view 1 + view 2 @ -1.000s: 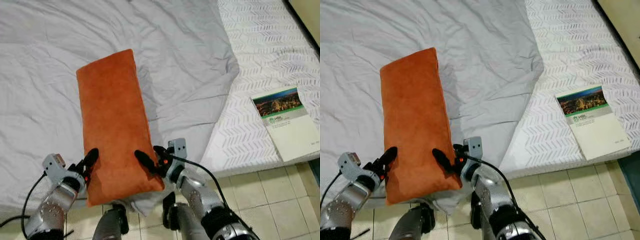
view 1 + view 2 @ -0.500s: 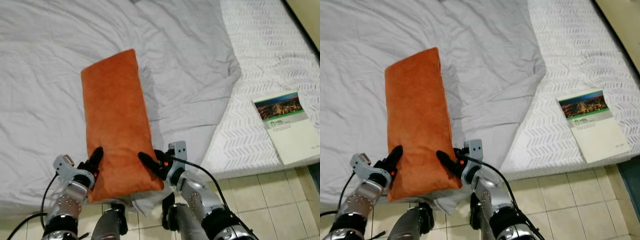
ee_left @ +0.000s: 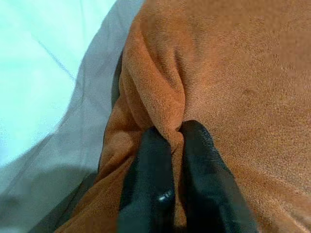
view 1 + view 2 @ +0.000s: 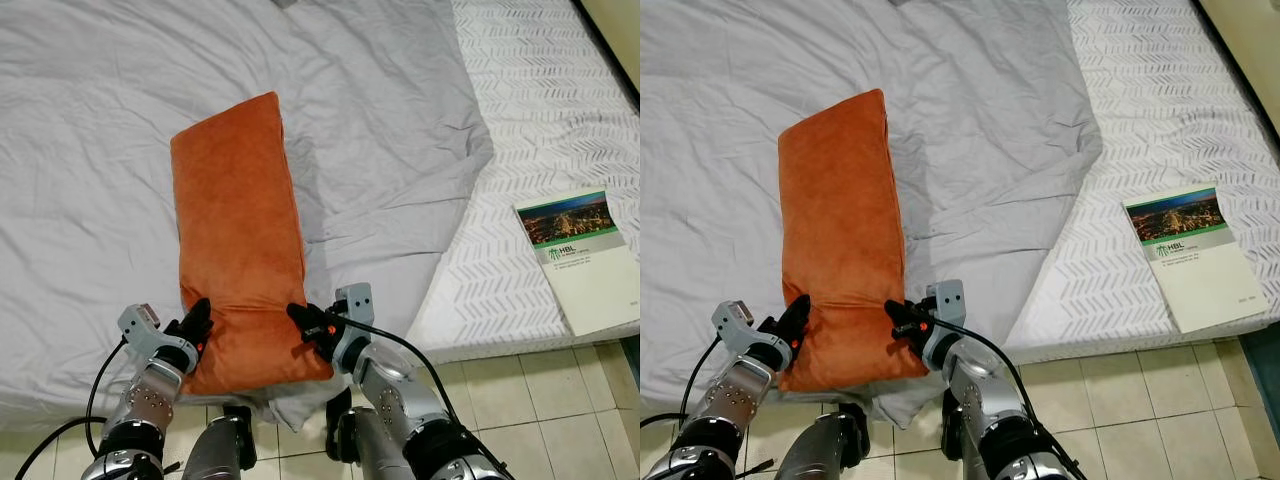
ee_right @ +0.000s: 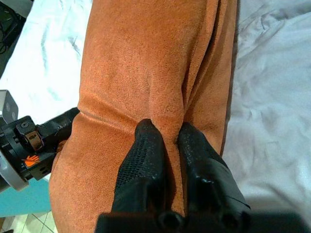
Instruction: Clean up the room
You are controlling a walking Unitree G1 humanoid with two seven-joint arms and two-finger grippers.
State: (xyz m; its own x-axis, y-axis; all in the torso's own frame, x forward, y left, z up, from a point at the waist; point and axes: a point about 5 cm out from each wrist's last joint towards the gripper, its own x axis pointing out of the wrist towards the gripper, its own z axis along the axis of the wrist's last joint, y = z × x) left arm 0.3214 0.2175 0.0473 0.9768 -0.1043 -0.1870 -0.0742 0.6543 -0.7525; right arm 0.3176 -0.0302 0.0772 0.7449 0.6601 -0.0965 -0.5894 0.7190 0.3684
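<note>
A long orange pillow (image 4: pixel 238 230) lies lengthwise on the grey bedsheet (image 4: pixel 100 120), its near end at the bed's front edge. My left gripper (image 4: pixel 200 318) is shut on a fold of the pillow's near left side, and the wrist view shows the fabric pinched between its fingers (image 3: pixel 148 174). My right gripper (image 4: pixel 300 320) is shut on a fold at the near right side, the pillow (image 5: pixel 146 63) squeezed between its fingers (image 5: pixel 146 155).
A booklet (image 4: pixel 578 260) with a city photo lies on the white patterned mattress (image 4: pixel 540 110) at the right, near its front edge. Beige tiled floor (image 4: pixel 560 410) runs below the bed. The grey sheet hangs over the bed's front edge between my arms.
The pillow still lies in much the same place on the bed. Both grippers have stayed about where they were, still pinching the pillow's near end.
</note>
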